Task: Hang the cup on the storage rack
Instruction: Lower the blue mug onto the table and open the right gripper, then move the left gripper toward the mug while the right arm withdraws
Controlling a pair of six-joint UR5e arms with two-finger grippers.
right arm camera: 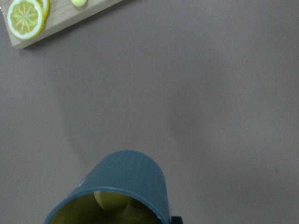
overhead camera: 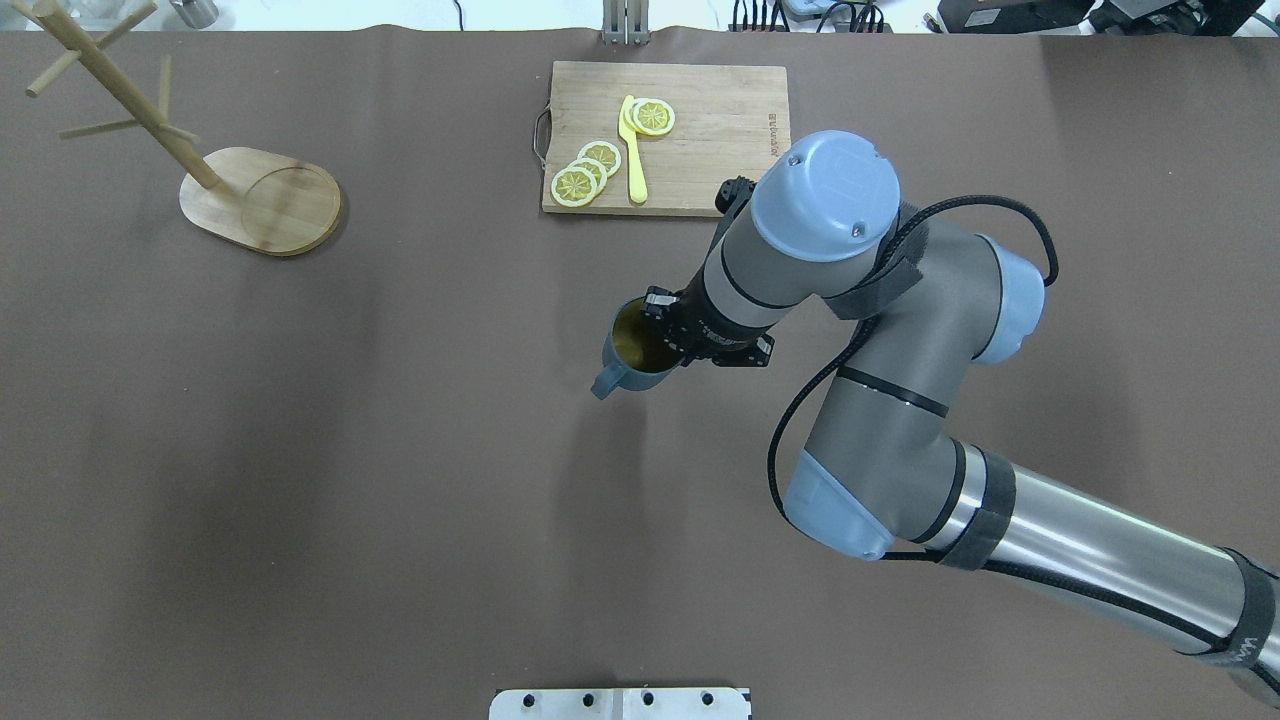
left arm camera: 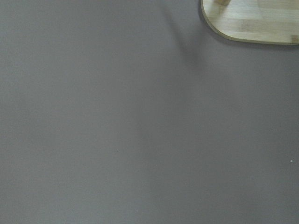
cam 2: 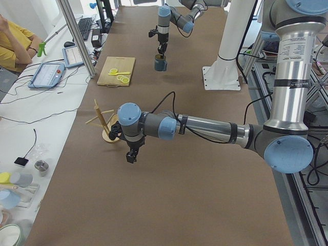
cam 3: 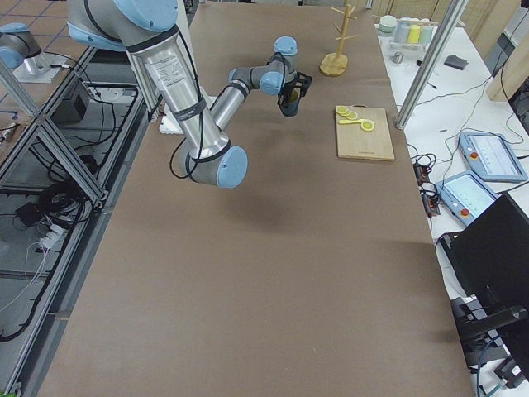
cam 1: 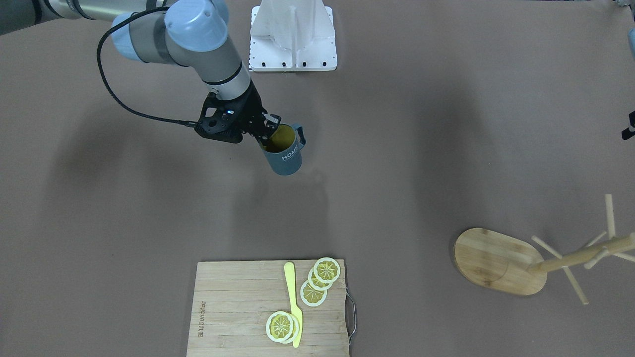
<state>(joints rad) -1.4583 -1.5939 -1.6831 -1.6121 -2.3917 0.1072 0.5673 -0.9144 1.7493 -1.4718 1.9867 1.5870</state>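
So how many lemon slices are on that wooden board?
5. Three slices overlap in a row beside one end of the yellow knife on the cutting board; two more lie stacked at its other end, the lower mostly covered, so more could hide underneath.

I count one cup [cam 1: 285,161] and one storage rack [cam 1: 501,263] over one brown surface [cam 1: 446,148]. There is also one cutting board [cam 1: 238,307], and on it lie five lemon slices [cam 1: 279,326], in one group of three and one group of two, together with one yellow knife [cam 1: 293,302]. Two robot arms are in view: one right arm [overhead camera: 860,330] and one left arm [cam 2: 205,125]. One white mounting plate [cam 1: 292,44] sits at the robot's side.
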